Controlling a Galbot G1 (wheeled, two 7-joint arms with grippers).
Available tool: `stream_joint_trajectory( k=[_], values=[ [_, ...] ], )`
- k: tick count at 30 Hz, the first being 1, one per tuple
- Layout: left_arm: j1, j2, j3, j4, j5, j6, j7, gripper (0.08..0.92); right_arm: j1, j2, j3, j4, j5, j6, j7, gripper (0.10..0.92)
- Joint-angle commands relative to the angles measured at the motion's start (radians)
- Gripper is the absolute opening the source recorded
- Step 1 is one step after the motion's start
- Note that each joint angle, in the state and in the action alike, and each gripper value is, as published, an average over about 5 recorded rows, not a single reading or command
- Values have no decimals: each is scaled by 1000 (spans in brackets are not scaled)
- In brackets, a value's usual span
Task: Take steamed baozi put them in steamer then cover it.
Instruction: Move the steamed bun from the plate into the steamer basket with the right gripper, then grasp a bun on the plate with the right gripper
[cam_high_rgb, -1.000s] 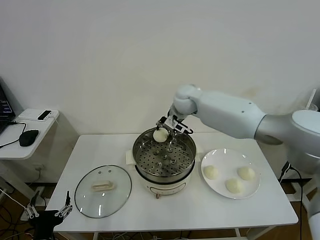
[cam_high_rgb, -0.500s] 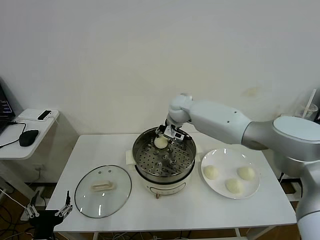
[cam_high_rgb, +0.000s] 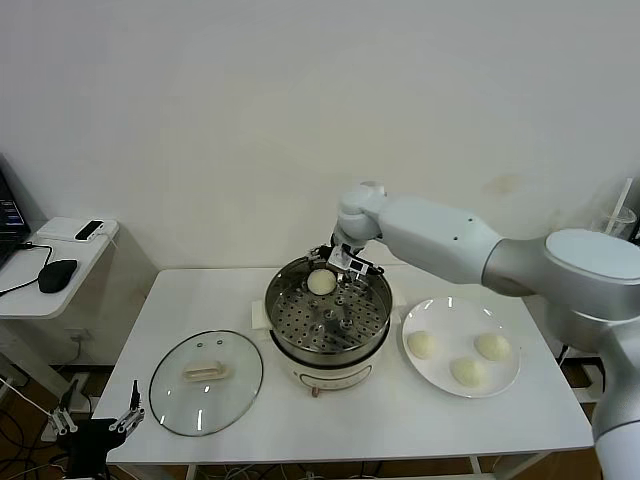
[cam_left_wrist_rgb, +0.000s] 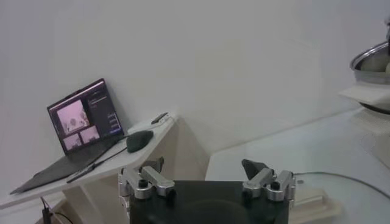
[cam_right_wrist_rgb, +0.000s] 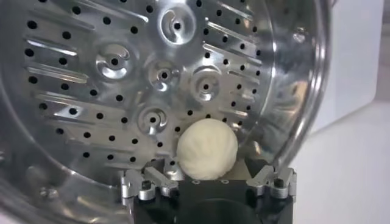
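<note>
The right gripper (cam_high_rgb: 345, 262) is positioned over the far rim of the steamer (cam_high_rgb: 328, 318). Its jaws stand spread apart, with nothing clamped between them. In the right wrist view, 1 baozi (cam_right_wrist_rgb: 207, 148) lies on the perforated tray (cam_right_wrist_rgb: 122, 91), close to the pot wall and just in front of the open fingers (cam_right_wrist_rgb: 149, 181). From the head view, this bun (cam_high_rgb: 321, 283) sits at the far side of the tray, right by the gripper.

The remaining 3 baozi (cam_high_rgb: 465, 356) rest on the white plate (cam_high_rgb: 445, 312), which stands just beside the steamer on the robot's right. All 3 are separate from one another.

The cover (cam_high_rgb: 206, 382) lies flat on the white table (cam_high_rgb: 400, 420) on the robot's left of the steamer, handle upward. The steamer is uncovered.

The left gripper (cam_left_wrist_rgb: 207, 182) is parked beside the table's left edge. Its jaws are spread wide and empty. Beyond it, the left wrist view shows a side desk (cam_left_wrist_rgb: 152, 137) carrying a laptop (cam_left_wrist_rgb: 82, 131) and a mouse (cam_left_wrist_rgb: 139, 140).
</note>
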Motion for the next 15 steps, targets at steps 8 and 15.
stream_joint_trajectory(
  k=[8,15],
  values=[
    [-12,38,2,-28,-10,16,8,823,143,-376,52,306,220,-406,-160,823],
    [-19,71,17,-28,-10,16,10,823,99,-664,82,435,221,-493,-164,823]
  ],
)
